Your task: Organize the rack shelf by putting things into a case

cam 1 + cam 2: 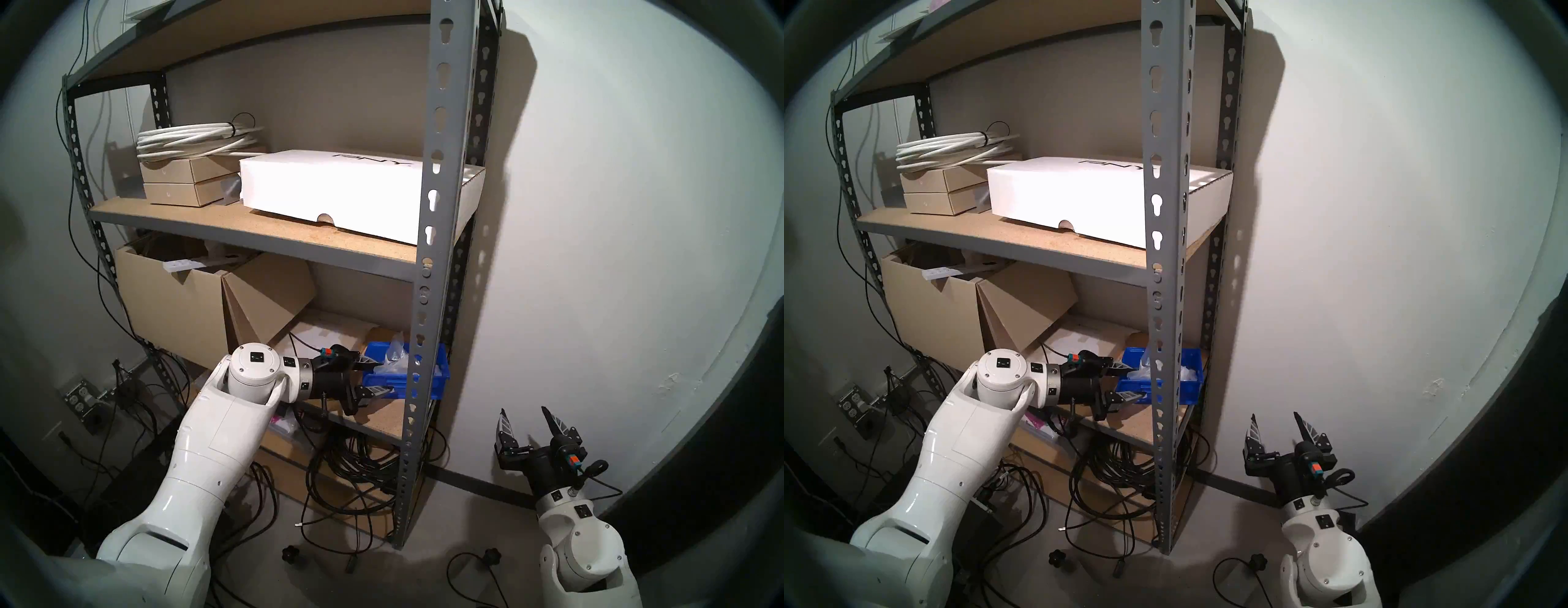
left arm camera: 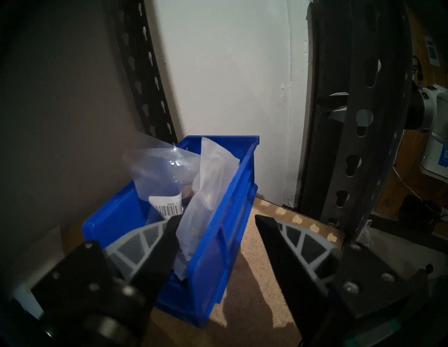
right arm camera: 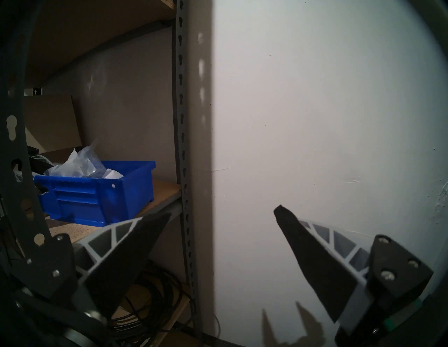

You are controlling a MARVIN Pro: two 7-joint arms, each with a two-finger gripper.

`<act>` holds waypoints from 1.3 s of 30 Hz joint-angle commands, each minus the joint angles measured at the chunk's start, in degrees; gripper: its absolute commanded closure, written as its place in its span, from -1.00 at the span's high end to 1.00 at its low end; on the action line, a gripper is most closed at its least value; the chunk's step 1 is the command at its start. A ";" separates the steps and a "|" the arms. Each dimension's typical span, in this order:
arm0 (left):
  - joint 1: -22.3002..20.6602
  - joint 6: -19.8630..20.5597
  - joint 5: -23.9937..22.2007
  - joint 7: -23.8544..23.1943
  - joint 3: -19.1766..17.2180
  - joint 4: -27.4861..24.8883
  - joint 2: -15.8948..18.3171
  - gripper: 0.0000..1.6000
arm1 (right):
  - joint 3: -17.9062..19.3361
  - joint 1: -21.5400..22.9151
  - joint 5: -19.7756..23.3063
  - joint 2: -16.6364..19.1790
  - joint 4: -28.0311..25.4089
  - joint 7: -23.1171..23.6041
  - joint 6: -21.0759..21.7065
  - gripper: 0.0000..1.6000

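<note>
Grey shelving (image 1: pixel 441 237) fills the room's corner, and on its lower board sits the blue bin (image 2: pixel 225 218), at about three o'clock from our left gripper (image 2: pixel 214 232). Its fingers stand apart, clamped on nothing: one inside the bin against the bags (image 2: pixel 206 184), the other outside the wall. We judge the bags delivered; we should back out straight and level without snagging plastic. The bin's long axis runs toward twelve o'clock in the left wrist view, low lip nearest us. Off right, our right gripper (image 1: pixel 532 424) hangs spread, empty.
</note>
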 commanded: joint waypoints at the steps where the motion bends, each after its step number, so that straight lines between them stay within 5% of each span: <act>1: -1.06 -0.05 -0.26 0.91 -0.95 -0.82 -0.10 0.67 | 0.00 0.14 0.01 0.00 -1.21 -0.01 -0.21 1.00; 13: 0.83 0.52 -1.35 -0.64 -2.81 -4.57 1.84 0.84 | 0.00 0.13 0.01 0.00 -1.22 -0.01 -0.20 1.00; 39: -2.09 0.42 0.79 0.04 0.86 -0.59 -0.53 0.76 | 0.00 0.14 0.01 0.00 -1.21 -0.01 -0.21 1.00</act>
